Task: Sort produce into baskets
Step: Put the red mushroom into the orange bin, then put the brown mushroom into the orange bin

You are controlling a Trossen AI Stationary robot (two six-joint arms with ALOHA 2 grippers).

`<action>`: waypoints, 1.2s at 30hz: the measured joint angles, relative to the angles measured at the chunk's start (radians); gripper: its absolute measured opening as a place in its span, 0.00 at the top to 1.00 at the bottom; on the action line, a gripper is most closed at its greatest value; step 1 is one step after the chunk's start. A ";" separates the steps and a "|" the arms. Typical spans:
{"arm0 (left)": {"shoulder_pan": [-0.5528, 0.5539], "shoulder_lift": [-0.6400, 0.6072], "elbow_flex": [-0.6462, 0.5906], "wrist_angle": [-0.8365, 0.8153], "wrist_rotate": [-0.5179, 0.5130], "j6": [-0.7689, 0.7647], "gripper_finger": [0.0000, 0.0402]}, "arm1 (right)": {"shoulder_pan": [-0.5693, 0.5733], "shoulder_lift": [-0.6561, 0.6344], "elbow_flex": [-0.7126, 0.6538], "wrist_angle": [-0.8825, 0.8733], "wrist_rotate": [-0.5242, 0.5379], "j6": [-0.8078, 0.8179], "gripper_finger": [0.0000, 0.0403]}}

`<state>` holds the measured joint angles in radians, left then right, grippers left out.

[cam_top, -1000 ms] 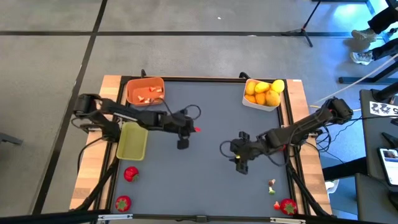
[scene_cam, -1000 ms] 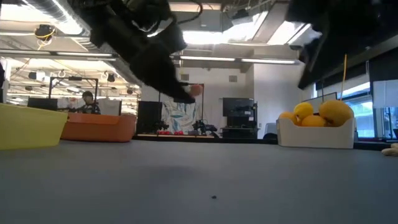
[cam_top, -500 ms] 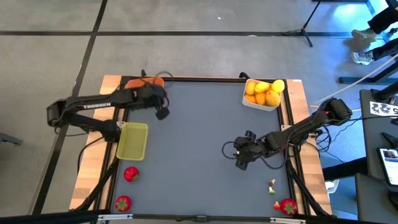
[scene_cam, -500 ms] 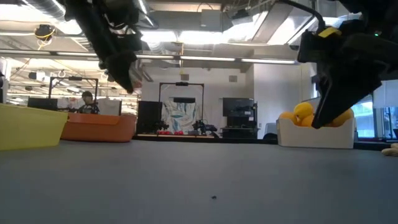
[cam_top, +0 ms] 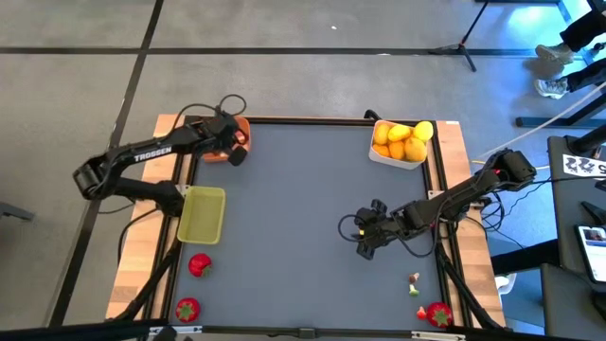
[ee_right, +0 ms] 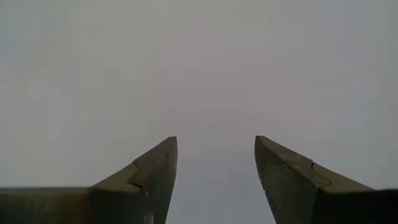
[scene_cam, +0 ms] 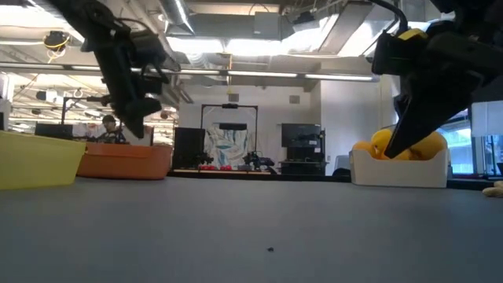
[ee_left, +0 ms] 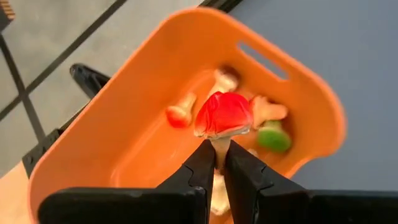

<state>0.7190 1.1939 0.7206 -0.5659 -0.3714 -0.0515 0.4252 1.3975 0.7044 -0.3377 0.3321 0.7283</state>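
Produce scattered over the grey tabletop (cam_top: 303,218) and in the baskets. Small red-capped mushroom piece (ee_left: 222,116) pinched by its pale stem in the left tool (ee_left: 217,163), fingers nearly together, hanging above the orange basket (ee_left: 298,93) at the far left corner. Several pale-and-red bits (ee_left: 178,114) and one green bit (ee_left: 271,138) lying on that basket's floor below. Yellow-green basket (cam_top: 201,215) standing near the left edge, nearer the camera side than the orange one. Two strawberries (cam_top: 199,264) on the tabletop at the near left corner. White basket (cam_top: 398,158) at the far right corner, heaped with yellow and orange citrus (cam_top: 401,141). One more strawberry (cam_top: 437,314) and three small mushroom pieces (cam_top: 414,279) at the near right corner. Right tool (ee_right: 215,168) over bare tabletop right of centre, fingers spread apart, gripping nothing. In the low view, right arm (scene_cam: 428,75) dark in front of the white basket.
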 joint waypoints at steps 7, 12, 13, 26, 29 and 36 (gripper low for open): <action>0.037 0.014 -0.012 0.014 0.001 0.001 0.92 | 0.000 0.000 0.000 -0.002 0.026 -0.003 0.47; 0.043 0.014 -0.012 0.017 0.001 0.001 0.92 | 0.000 0.000 0.000 -0.002 0.026 -0.004 0.47; 0.043 0.014 -0.012 0.016 0.001 0.001 0.92 | 0.000 0.000 0.000 -0.002 0.026 -0.004 0.47; 0.036 0.004 0.001 -0.035 0.014 -0.015 0.58 | 0.000 0.000 0.000 -0.003 0.035 -0.007 0.47; 0.008 -0.008 0.035 -0.032 0.113 -0.035 0.56 | 0.000 0.000 0.000 -0.013 0.035 -0.007 0.47; -0.140 -0.014 0.066 0.113 0.286 -0.075 0.57 | 0.000 -0.022 0.070 -0.247 0.034 -0.002 0.47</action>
<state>0.5787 1.1801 0.7868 -0.4525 -0.0851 -0.1264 0.4252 1.3755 0.7748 -0.5851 0.3664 0.7261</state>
